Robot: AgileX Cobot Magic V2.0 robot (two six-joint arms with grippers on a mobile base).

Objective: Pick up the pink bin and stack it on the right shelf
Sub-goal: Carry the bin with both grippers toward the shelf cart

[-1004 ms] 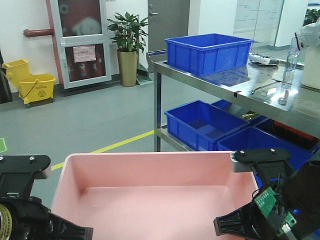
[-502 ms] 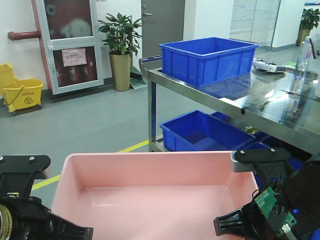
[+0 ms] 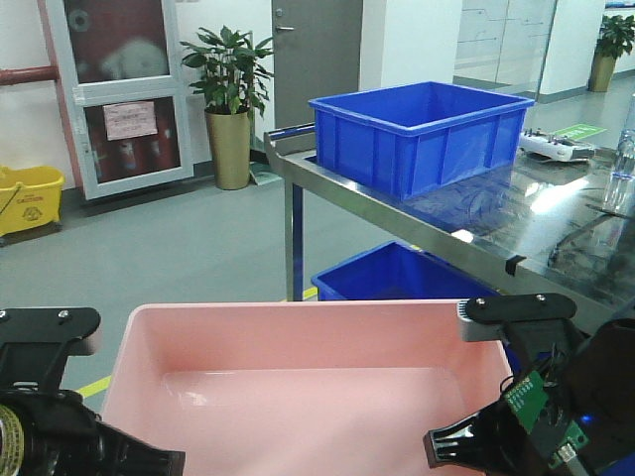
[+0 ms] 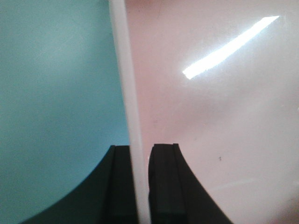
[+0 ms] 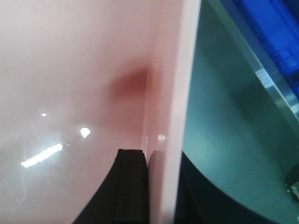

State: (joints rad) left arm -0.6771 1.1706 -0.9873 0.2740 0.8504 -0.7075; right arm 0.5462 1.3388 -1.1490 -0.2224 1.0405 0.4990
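Both the left claw (image 4: 140, 150) & right claw (image 5: 161, 158) are clenched on opposite walls of the shallow pale-pink plastic bin (image 3: 298, 397), held low in front of us, so we should carry it level w/ even grip toward the shiny stainless-steel shelf (image 3: 486, 220) ahead-right, clear of its deep blue plastic crate (image 3: 422, 134).

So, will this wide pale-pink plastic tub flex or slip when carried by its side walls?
Probably light: the wide pale-pink plastic tub looks empty. Its glossy walls might slip, as the left gripper and right gripper pinch only thin opposite walls. Those walls may flex slightly.
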